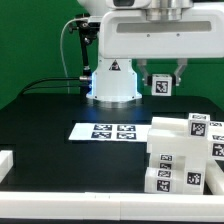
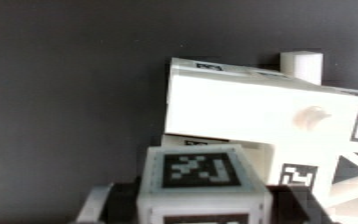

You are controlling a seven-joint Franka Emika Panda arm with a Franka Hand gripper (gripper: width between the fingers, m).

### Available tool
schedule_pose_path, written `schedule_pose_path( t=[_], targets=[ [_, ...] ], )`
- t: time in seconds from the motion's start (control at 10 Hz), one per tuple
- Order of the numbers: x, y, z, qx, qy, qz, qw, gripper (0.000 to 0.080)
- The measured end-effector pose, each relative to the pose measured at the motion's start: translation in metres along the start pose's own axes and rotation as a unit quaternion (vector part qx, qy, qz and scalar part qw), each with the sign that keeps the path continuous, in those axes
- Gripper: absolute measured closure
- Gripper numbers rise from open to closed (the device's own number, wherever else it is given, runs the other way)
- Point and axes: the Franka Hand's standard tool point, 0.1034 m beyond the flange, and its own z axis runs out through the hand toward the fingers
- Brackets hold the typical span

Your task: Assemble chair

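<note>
My gripper hangs above the table at the back right, shut on a small white chair piece with a square tag. In the wrist view the gripper has dark fingers on both sides of this tagged block. Below it lies a flat white plate with a round peg at its far edge. The other chair parts, white tagged blocks and bars, are stacked at the exterior view's right, in front of and below the gripper.
The marker board lies on the black table in front of the robot base. A white rim runs along the table's front, and a white block sits at the left edge.
</note>
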Motion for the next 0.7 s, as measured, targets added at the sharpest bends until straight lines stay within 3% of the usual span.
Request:
schedule_pose_path(
  t=[0.2, 0.7],
  targets=[
    [-0.008, -0.030, 0.010, 0.001, -0.001, 0.053, 0.999, 0.0517],
    [-0.009, -0.038, 0.015, 0.002, 0.010, 0.052, 0.999, 0.0517]
  ],
)
